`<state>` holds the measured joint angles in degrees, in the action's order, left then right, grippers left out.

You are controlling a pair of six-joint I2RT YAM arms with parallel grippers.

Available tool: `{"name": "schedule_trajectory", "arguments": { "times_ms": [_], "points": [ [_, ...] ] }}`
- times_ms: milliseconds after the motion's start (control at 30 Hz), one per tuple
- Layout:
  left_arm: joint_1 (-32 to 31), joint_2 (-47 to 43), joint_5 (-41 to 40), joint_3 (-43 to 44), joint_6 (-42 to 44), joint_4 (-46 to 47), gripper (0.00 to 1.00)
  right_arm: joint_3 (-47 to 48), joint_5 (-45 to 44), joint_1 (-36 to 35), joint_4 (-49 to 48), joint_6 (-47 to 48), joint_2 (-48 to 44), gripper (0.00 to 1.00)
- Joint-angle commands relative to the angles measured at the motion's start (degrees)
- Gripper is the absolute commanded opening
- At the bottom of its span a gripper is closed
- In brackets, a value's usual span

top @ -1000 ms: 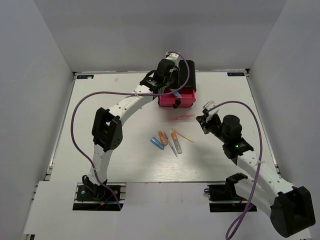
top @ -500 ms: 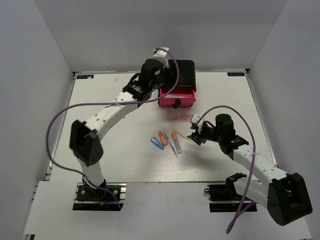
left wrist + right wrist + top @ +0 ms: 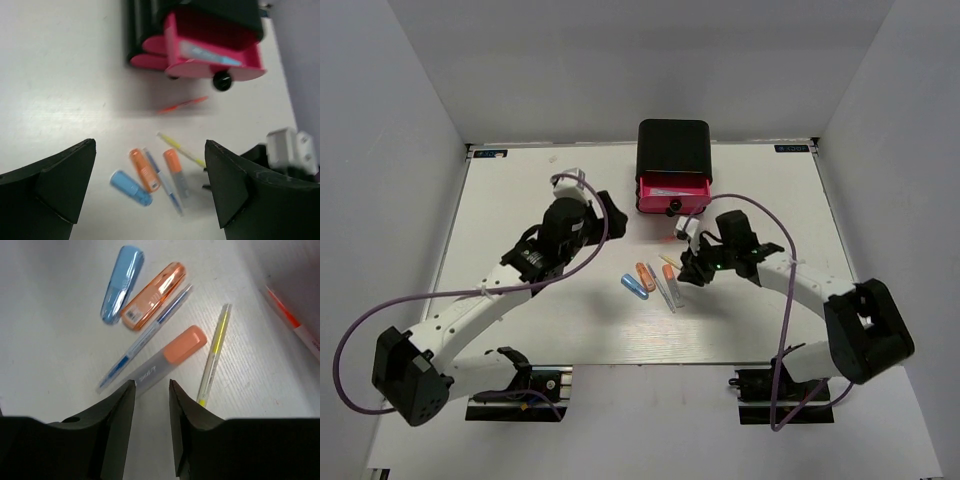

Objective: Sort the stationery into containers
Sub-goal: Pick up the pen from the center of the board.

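The containers are a black cabinet [image 3: 673, 150] with pink drawers; one drawer [image 3: 672, 193] [image 3: 215, 62] stands pulled out with a light-blue item [image 3: 210, 54] in it. The stationery lies in front: blue capsule [image 3: 634, 286] [image 3: 121, 282], orange capsule [image 3: 646, 276] [image 3: 152, 295], blue pen [image 3: 145, 337], orange-grey capsule [image 3: 165, 360] [image 3: 176, 172], yellow pen [image 3: 215, 352], pink-orange pen [image 3: 680, 238] [image 3: 182, 105]. My left gripper [image 3: 608, 212] [image 3: 150, 146] hangs wide open left of the cabinet. My right gripper [image 3: 686, 264] [image 3: 151, 387] is open just behind the orange-grey capsule's grey end, holding nothing.
The white table [image 3: 520, 250] ends at a rail along its far edge. Grey walls close in the back and both sides. In the left wrist view my right arm's wrist [image 3: 287, 150] sits just right of the stationery.
My left gripper has opened, left the drawer and drawn back to the left of the cabinet. My right arm has swung left and down to the cluster of stationery.
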<state>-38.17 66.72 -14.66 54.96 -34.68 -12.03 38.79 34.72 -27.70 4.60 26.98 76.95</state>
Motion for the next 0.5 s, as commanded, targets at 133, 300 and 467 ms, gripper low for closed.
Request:
{"name": "schedule_trajectory", "arguments": {
  "times_ms": [133,300,467],
  "points": [
    [0.2,-9.06,-7.49,-6.7,-8.29,-7.47,0.99,13.05,-17.64,-5.34,3.38,-22.32,11.27,0.43],
    [0.2,-11.61,-8.72,-9.07,-9.62,-8.89,0.99,15.27,-22.31,-7.98,6.39,-25.92,13.49,0.45],
    [0.2,-13.72,-8.72,-11.01,-10.76,-10.12,0.99,15.27,-25.22,-9.82,8.14,-25.75,14.54,0.49]
  ]
}}
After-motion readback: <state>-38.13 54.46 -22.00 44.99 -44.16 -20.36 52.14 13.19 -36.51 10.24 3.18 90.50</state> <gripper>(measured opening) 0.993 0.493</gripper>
